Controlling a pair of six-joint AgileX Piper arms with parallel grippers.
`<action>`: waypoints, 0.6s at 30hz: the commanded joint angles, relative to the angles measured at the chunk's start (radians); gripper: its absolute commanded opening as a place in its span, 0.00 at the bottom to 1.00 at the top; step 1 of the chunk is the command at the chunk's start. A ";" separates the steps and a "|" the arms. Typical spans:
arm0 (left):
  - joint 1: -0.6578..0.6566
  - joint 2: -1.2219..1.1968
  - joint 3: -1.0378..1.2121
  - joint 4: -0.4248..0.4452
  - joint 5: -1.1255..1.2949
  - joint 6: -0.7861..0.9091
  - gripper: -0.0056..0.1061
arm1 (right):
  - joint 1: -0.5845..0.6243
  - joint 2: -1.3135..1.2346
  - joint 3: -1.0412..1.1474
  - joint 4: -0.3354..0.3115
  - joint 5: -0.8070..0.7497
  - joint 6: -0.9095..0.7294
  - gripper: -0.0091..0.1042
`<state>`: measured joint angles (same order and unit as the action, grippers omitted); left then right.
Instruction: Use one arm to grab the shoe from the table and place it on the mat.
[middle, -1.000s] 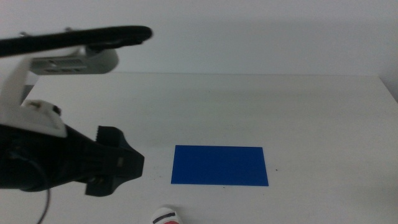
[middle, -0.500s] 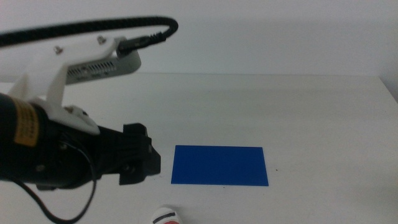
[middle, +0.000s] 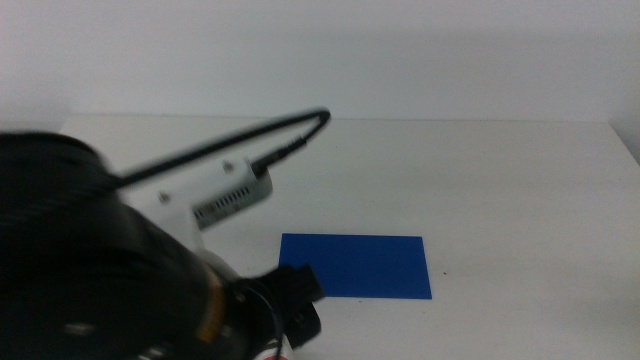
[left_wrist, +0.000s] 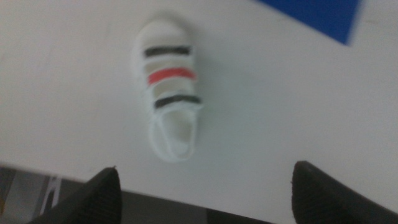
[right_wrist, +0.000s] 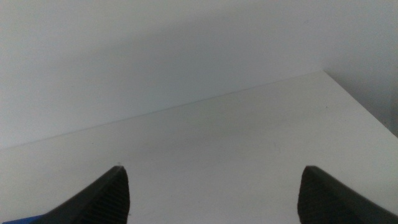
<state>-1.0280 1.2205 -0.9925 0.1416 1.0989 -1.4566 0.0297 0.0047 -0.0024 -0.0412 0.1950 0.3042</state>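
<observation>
- One relation is governing the coming grasp: the shoe (left_wrist: 169, 90) is lying on the table (middle: 480, 170) directly ahead of the left gripper (left_wrist: 205, 186), roughly centred between its two dark jaws, with bare tabletop showing between it and the jaw tips.
- Both jaws of that gripper are standing wide apart, gripping nothing, and the gap is looking broader than the shoe.
- Seen from the left wrist, the shoe's long axis is running nearly away from the camera, heel loop nearer and toe farther, so the jaws are lining up across its narrow width; I am judging that a close here would pinch the sides rather than the ends.
- Its three straps, two dark and one red, are facing upward, so it is sitting upright on its sole.
- From the middle camera, the left arm (middle: 120, 280) is filling the near left corner and hiding almost all of the shoe at the table's near edge.
- The mat (middle: 370, 262) is lying flat just beyond and to the right of that spot, unoccupied, near the shoe but apart from it.
- The right gripper (right_wrist: 211, 193) is waiting with jaws spread, facing bare table and wall, so the left arm is clearly the nearer one.
</observation>
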 joint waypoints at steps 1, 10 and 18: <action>-0.030 0.047 0.003 0.013 0.025 -0.131 0.89 | 0.002 -0.005 0.002 -0.007 -0.008 -0.004 0.78; -0.027 0.264 0.003 0.070 -0.024 -0.267 0.89 | 0.002 -0.005 0.002 -0.007 -0.008 -0.004 0.78; 0.079 0.371 0.003 -0.069 -0.119 -0.029 0.89 | 0.002 -0.005 0.002 -0.007 -0.008 -0.004 0.78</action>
<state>-0.9692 1.5859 -0.9886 0.1080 0.9937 -1.5381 0.0297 0.0047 -0.0024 -0.0412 0.1950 0.3042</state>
